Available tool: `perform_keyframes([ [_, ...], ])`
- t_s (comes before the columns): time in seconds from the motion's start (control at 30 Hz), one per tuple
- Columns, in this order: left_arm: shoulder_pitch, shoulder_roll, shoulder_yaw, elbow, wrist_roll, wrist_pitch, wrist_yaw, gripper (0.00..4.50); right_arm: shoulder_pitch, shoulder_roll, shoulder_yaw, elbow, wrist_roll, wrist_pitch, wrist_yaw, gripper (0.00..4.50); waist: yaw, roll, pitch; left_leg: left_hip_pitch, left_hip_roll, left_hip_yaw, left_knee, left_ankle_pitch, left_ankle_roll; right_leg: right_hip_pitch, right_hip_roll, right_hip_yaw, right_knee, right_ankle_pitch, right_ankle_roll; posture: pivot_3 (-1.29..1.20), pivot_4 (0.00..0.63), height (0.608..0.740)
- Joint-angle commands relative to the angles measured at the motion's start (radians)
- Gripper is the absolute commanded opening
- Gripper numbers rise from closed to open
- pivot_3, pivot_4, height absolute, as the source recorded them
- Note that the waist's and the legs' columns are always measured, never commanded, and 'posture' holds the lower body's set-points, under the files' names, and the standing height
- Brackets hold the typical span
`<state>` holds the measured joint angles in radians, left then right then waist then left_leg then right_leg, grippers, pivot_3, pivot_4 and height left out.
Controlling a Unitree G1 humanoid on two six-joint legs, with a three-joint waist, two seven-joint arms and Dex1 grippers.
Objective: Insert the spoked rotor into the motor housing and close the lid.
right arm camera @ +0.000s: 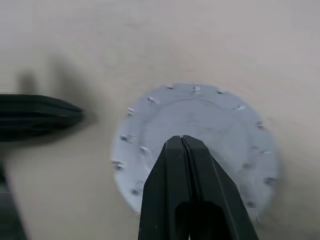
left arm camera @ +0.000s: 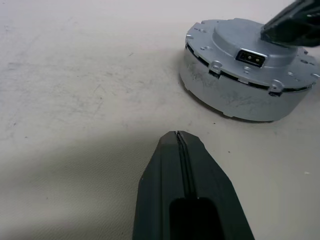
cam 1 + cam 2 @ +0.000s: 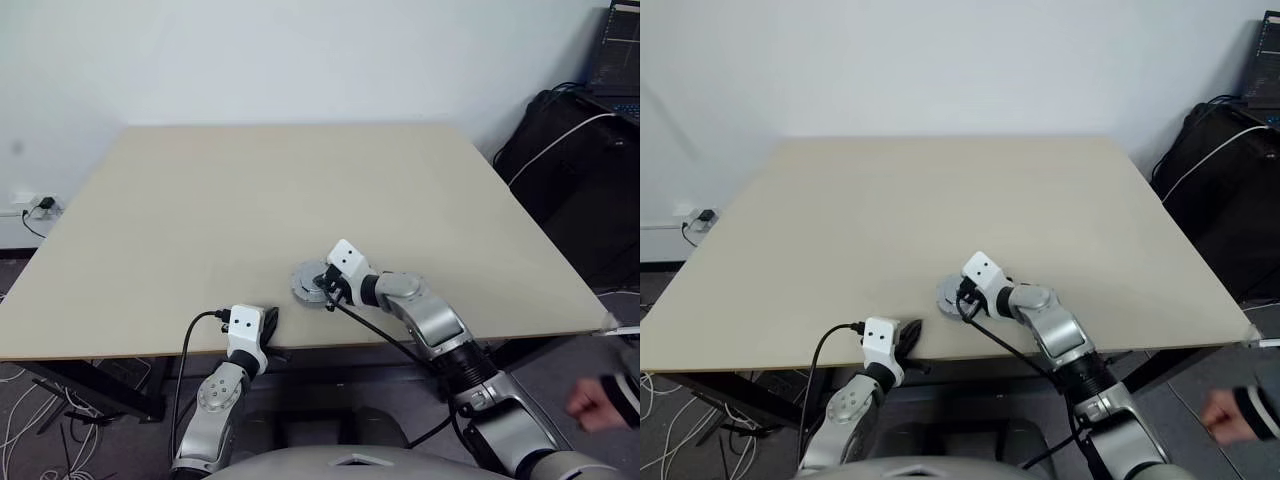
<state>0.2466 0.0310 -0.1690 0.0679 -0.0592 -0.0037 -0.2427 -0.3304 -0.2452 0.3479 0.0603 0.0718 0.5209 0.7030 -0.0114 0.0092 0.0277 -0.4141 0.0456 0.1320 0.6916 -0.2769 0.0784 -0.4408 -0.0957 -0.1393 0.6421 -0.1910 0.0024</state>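
Head view: motor housing (image 3: 308, 282) flat near worktop (image 3: 300, 190) front edge, lid (image 2: 250, 55) on, axis upright. Left wrist: left hand (image 2: 178, 137) pressed together beside it (apart). Right wrist: right hand (image 1: 181, 140) together above lid.

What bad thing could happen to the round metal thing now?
The lid already sits on the motor housing, with the shut right hand over its top. If that hand pushes off-centre, the lid might tip or the whole piece might slide on the smooth table. It also lies near the front edge, by the shut left hand, so a hard shove could knock it off.
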Motion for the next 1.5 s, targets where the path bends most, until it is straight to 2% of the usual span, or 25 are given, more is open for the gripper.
perform_keyframes([
  [0.03,-0.008,-0.002,-0.007,-0.057,-0.001,-0.007,-0.001,0.0,0.01,0.037,-0.033,-0.15,0.073,-0.115,0.027,0.03,-0.002,0.0,0.001,0.0,0.0,0.0,0.0,0.0,0.0,-0.001,0.0,0.0,0.0,0.0,0.0,0.0,0.0,0.74],
  [0.17,-0.007,-0.002,-0.008,-0.057,-0.001,-0.007,-0.001,0.0,0.059,0.086,-0.056,-0.22,0.144,-0.271,0.05,0.03,0.001,-0.001,0.001,0.0,0.0,0.0,0.0,0.0,0.0,0.0,0.0,0.0,0.0,0.0,0.0,0.0,0.0,0.74],
  [0.37,-0.011,-0.004,-0.01,-0.053,0.0,-0.008,-0.002,0.0,0.086,0.102,-0.049,-0.251,0.159,-0.375,0.053,0.03,0.001,-0.002,0.002,0.0,0.0,0.0,0.0,0.0,0.0,0.001,0.0,0.0,-0.001,0.0,0.0,0.0,0.0,0.74],
  [1.5,-0.025,-0.005,-0.01,-0.043,-0.001,-0.008,-0.003,0.0,0.062,0.054,-0.028,-0.227,0.15,-0.347,0.064,0.03,0.001,-0.002,0.002,0.0,0.0,0.0,0.0,0.0,0.0,0.001,0.0,0.0,0.0,0.0,0.0,0.0,0.0,0.74],
])
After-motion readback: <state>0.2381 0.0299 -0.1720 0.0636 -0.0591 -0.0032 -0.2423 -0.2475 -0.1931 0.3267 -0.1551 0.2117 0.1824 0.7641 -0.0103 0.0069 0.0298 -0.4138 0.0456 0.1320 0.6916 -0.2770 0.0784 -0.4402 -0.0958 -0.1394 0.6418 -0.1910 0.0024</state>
